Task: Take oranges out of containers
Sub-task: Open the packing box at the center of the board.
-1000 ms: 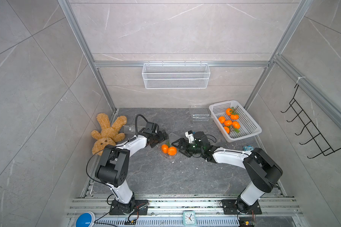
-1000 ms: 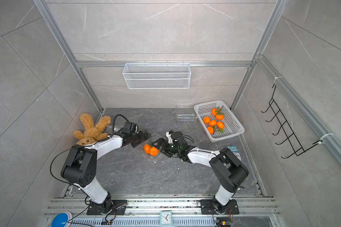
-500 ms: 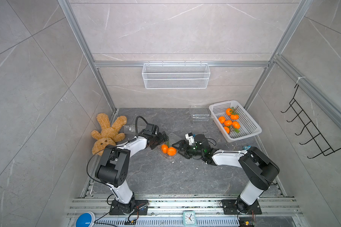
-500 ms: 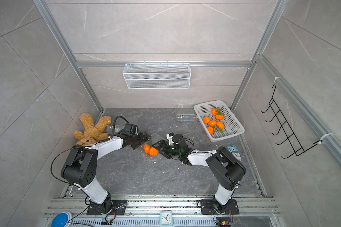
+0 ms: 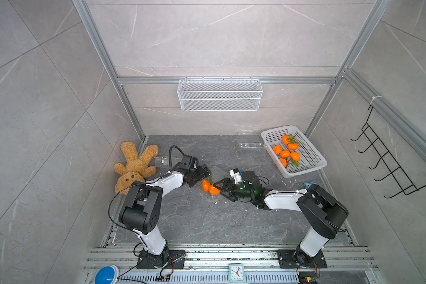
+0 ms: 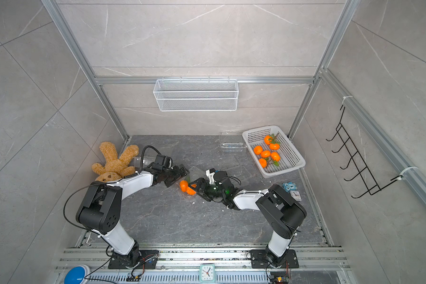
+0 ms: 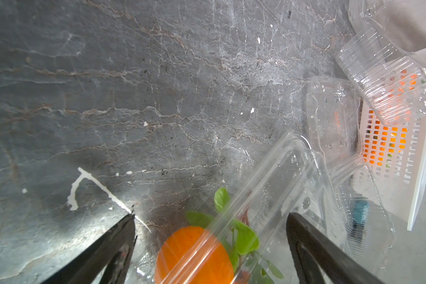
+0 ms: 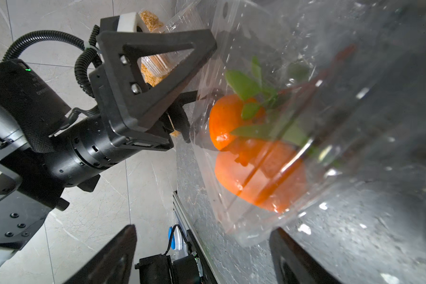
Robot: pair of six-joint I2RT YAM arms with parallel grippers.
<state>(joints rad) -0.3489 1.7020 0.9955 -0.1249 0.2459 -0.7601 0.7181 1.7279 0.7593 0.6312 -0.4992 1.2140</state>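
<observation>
- Container [image 8: 246,231]: a clear clamshell lies on the grey surface [image 5: 207,221] between the two arms. It is the only box seen with fruit inside.
- Oranges [image 8: 229,123]: two leafy fruits sit inside it, touching each other. A clear flap stands tilted over them, and whether it is latched is not plain.
- Left claw [image 7: 209,215]: its jaws are wide, one on each side of the container's end. This placement seemingly braces the light box against sliding. Whether the jaws press the plastic cannot be told.
- Right claw [image 8: 202,228]: its jaws are wide and low to the surface, facing the opposite end with a corner of the box between them. It appears poised to work the lid or reach the fruit while the other arm steadies the box.
- White basket [image 5: 310,157]: it stands well apart at the far side and holds six visible oranges [image 5: 284,153]. It is probably the drop-off, so the task looks far along.
- Empty containers [image 5: 250,146]: these lie just beside the basket, set out of the working area.
- Teddy bear [image 5: 133,164]: it lies against the wall and is unrelated to the task.
</observation>
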